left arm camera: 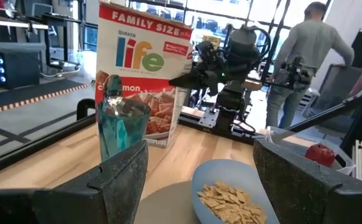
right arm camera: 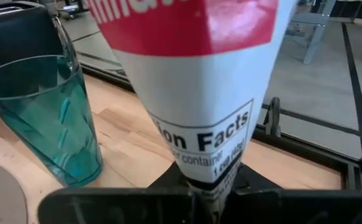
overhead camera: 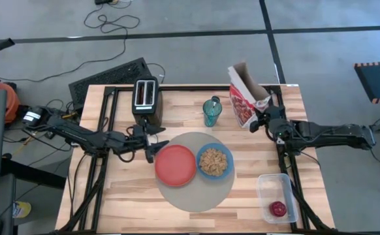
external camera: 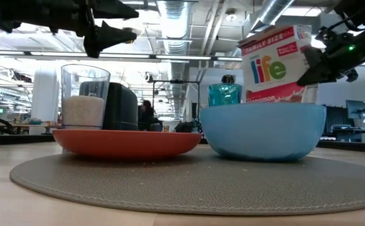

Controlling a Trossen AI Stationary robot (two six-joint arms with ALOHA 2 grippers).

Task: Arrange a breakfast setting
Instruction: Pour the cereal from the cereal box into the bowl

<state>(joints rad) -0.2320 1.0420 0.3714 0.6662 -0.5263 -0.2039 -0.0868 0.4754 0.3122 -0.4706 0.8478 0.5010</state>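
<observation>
You are partway through the breakfast setting: the round mat (overhead camera: 196,196) is lying near the middle of the wooden table (overhead camera: 131,202), carrying the red-orange plate (overhead camera: 175,164) and, just beside it, the blue bowl (overhead camera: 214,162), which is already holding cereal. The teal tumbler (overhead camera: 211,111) is standing off the mat, toward the far edge, and the small red fruit (overhead camera: 278,209) is sitting in a clear container (overhead camera: 268,186) at the near right corner, so those are waiting to be placed, as I judge it. Your right gripper (overhead camera: 258,121) is pinching the side edge of the cereal box (overhead camera: 245,98), keeping it upright to the right of the tumbler. Your left gripper (overhead camera: 152,140) is hovering with fingers spread, empty, between the black toaster (overhead camera: 147,99) and the plate. Beyond the table, a person (left arm camera: 305,53) is standing in the workshop.
</observation>
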